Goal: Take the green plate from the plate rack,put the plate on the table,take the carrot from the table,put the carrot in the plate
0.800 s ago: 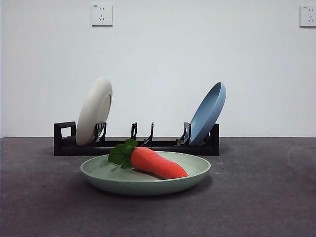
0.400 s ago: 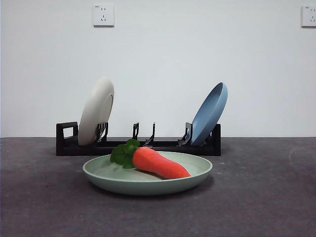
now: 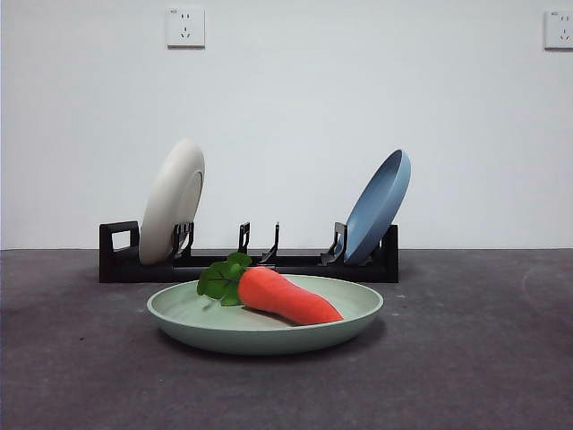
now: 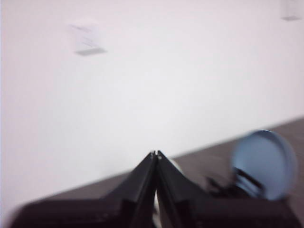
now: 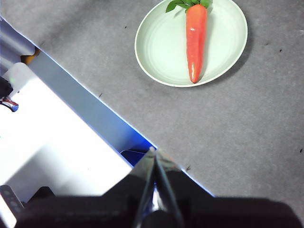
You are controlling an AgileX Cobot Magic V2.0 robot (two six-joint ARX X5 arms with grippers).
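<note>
We find no writing, brand, number or sign that we can read in any view. In the front view, two white wall sockets (image 3: 184, 27) sit on the wall at about eleven o'clock and two o'clock (image 3: 559, 29); each carries a tiny dark mark at its upper corner, too small for us to make out. In the left wrist view the wall sockets are blurred and show nothing legible. The right wrist view shows no lettering on anything we can see there.
</note>
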